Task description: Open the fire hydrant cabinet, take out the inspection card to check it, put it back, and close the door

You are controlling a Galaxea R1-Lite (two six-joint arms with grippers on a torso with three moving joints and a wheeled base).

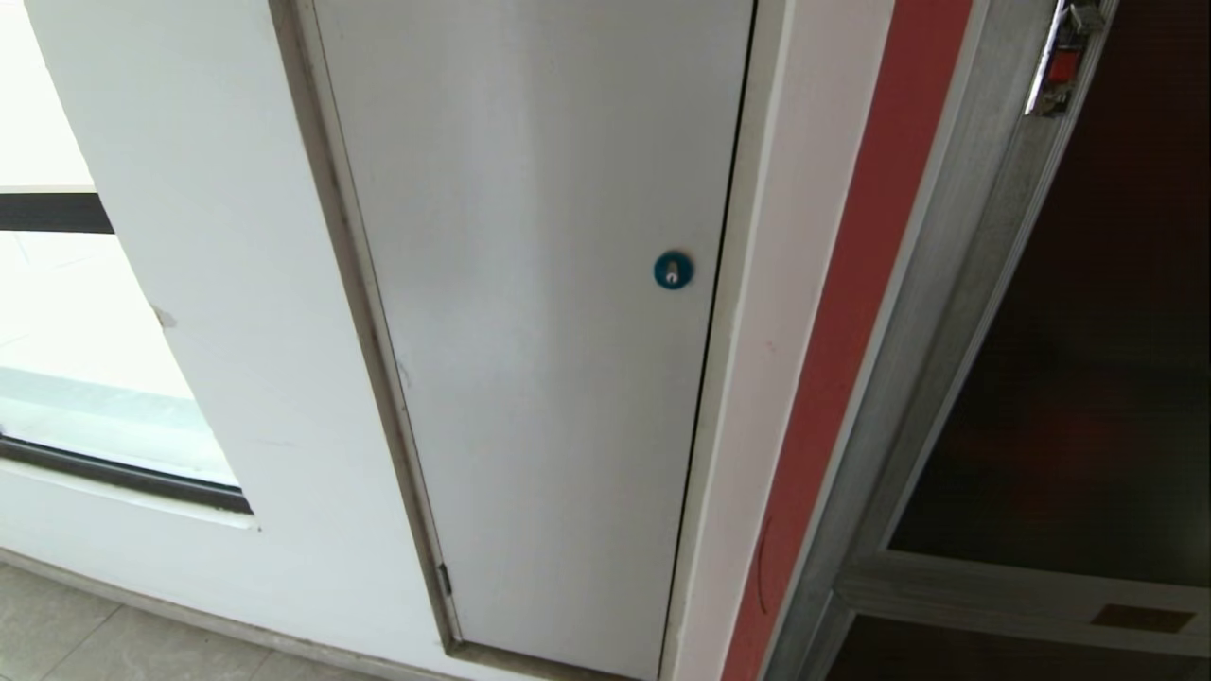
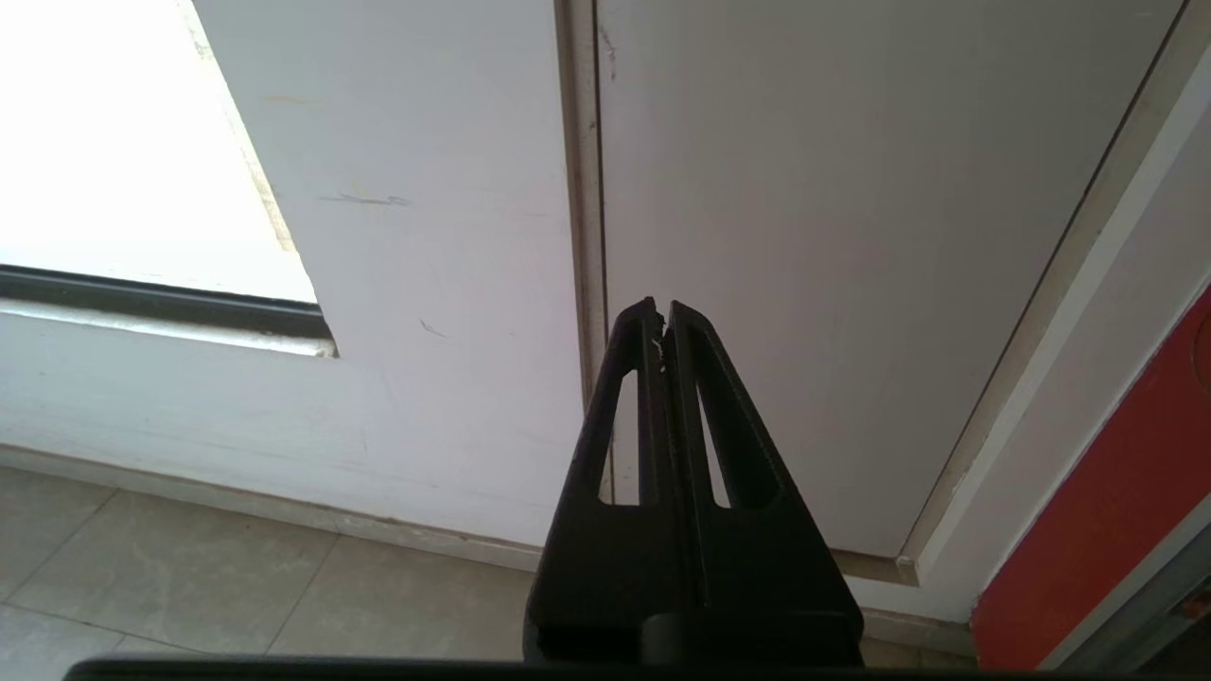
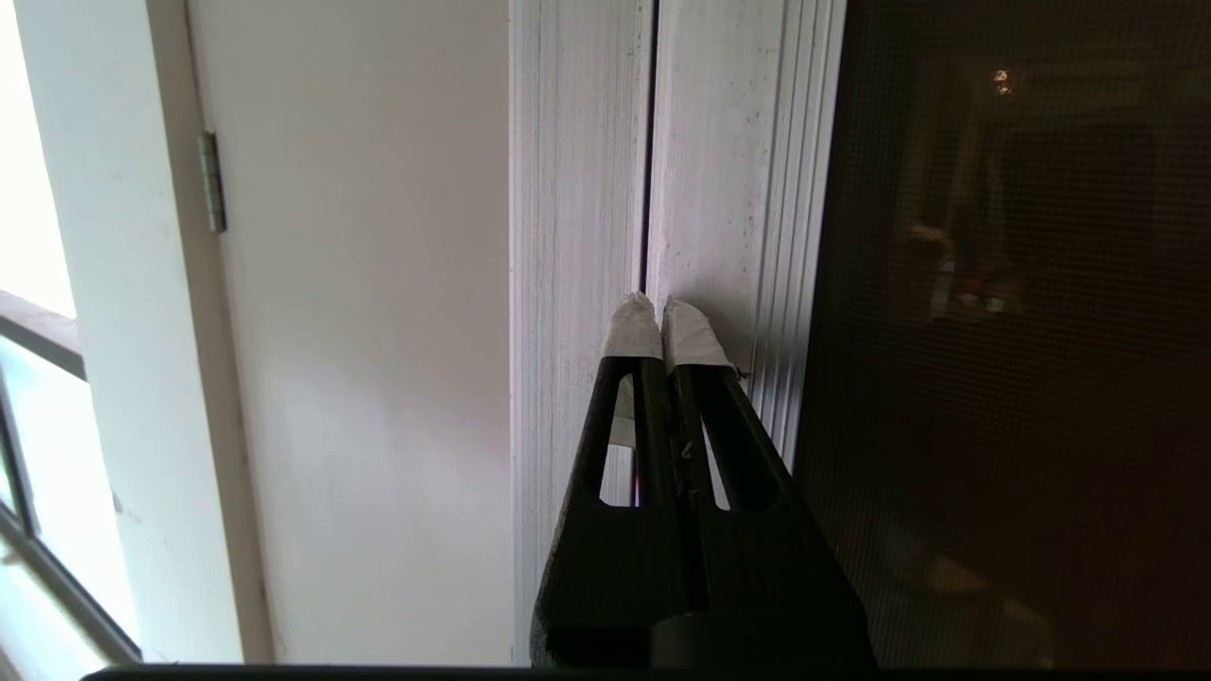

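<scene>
A white wall (image 1: pixel 218 312) fills most of the scene, with a bright window (image 1: pixel 66 359) low down and grey floor tiles (image 2: pixel 189 577) along its foot. Set into the wall is a plain grey-white door (image 1: pixel 539 331) with a round blue lock (image 1: pixel 673 270). Just beside that door, past a red strip (image 1: pixel 842 359), stands the fire hydrant cabinet (image 1: pixel 956 312) with its brushed silver frame. The cabinet's door (image 1: pixel 1097 359), a dark glass panel, sits shut in the frame, a small metal latch with a red part on its left edge. The inspection card is nowhere visible; it may be behind the dark glass.

The right gripper (image 3: pixel 659 317) points at the seam of the cabinet's silver frame, its white-taped fingers (image 3: pixel 632 331) pressed together and empty, very near the metal, perhaps touching. The left gripper (image 2: pixel 660 317) hangs before the plain door, fingers closed on nothing.
</scene>
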